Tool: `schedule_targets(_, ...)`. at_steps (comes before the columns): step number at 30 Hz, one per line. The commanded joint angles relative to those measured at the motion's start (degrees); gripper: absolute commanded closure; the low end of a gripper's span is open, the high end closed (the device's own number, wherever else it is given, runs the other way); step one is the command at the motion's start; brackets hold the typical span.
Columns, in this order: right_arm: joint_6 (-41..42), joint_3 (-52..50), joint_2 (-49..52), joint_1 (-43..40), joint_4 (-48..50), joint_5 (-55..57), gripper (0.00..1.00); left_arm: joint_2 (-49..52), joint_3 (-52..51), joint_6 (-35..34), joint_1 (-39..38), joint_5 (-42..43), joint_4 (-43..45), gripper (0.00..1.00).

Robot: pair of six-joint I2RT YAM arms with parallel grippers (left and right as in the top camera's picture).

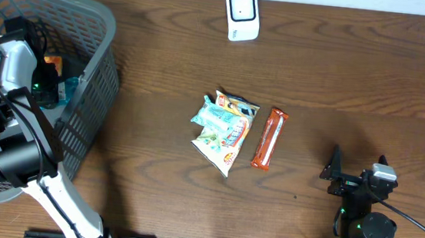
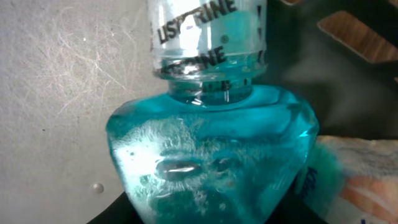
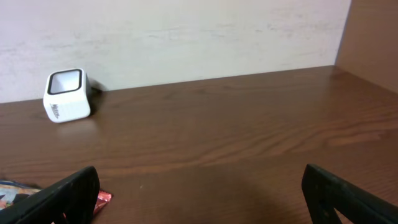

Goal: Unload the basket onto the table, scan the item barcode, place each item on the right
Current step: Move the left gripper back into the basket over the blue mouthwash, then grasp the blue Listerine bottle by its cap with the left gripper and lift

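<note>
L gripper (image 1: 45, 89) sits deep in the basket (image 1: 105, 25) w/ the blue mouthwash bottle (image 2: 211, 155) filling its wrist view, and the jaws are clamped on it. R gripper (image 3: 199, 199) hangs empty, fingers wide apart, over the table's (image 1: 339, 84) near edge. Bottle lies in the basket beside a packet (image 2: 367, 180), 2 more items, snack bag (image 1: 223, 128) & bar (image 1: 269, 138), lie mid-table, and nothing's at the scanner (image 1: 242, 14), so it looks like pick stage w/ lift, carry & scan left.

My left arm (image 1: 14, 113) angles downward; the left hand (image 1: 49, 88) is closed on a bottle. My right hand (image 3: 199, 196) sits raised, fingers fully spread.
</note>
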Motion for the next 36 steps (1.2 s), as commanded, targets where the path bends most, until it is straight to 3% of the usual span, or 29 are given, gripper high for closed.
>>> schedule_targets(1,-0.94,-0.26,-0.20,-0.50,-0.02,-0.26,0.01,7.17,-3.45,5.35,0.52,1.46,-0.28,0.66)
schedule_targets(7,-0.94,-0.26,-0.20,-0.50,-0.02,-0.26,0.01,5.42,-3.43,9.03,0.57,4.76,-0.26,0.73)
schedule_targets(14,-0.94,-0.26,-0.20,-0.50,-0.02,-0.26,0.01,-1.75,-3.30,9.86,0.55,6.45,-0.22,0.75)
schedule_targets(31,-0.94,-0.26,-0.20,-0.50,-0.02,-0.26,0.01,-34.38,-3.30,12.39,0.55,5.66,1.03,0.75)
schedule_targets(32,-0.94,-0.26,-0.20,-0.50,-0.02,-0.26,0.01,-35.67,-3.30,12.37,0.55,4.74,1.14,0.74)
schedule_targets(36,-0.94,-0.26,-0.20,-0.50,-0.02,-0.26,0.01,-36.83,-3.32,13.46,0.55,2.08,1.16,0.42)
